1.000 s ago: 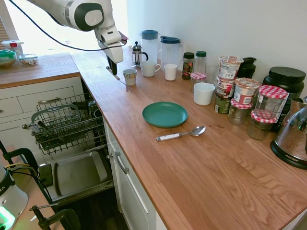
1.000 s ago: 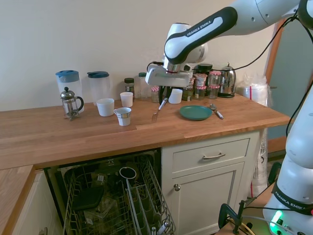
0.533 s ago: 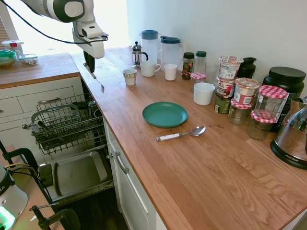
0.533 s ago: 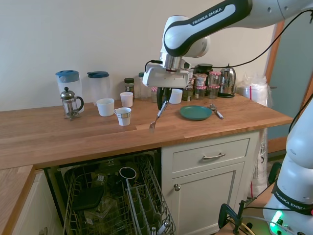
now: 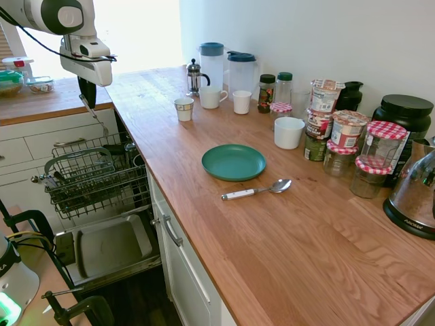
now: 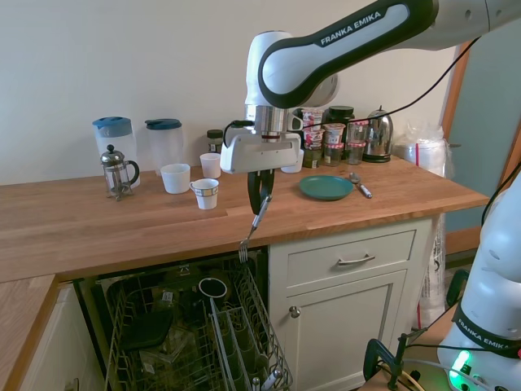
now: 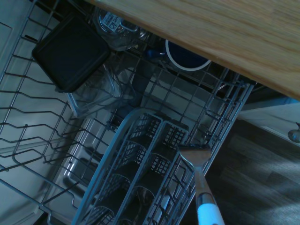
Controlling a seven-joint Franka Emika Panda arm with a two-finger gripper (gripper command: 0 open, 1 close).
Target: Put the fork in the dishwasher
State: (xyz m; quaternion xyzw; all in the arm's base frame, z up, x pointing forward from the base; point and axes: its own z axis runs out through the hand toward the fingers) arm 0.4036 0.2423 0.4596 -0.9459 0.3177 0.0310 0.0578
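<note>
My tool [image 6: 260, 198] pinches the fork [image 6: 251, 230] above the dishwasher [image 6: 191, 338]; dropped crooked, it might miss the rack.

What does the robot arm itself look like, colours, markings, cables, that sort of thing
The arm is glossy white with rounded links, dark joint bands and white FRANKA EMIKA lettering along one band. A boxy white gripper ends in dark jaws. A black cable runs along the arm.
</note>
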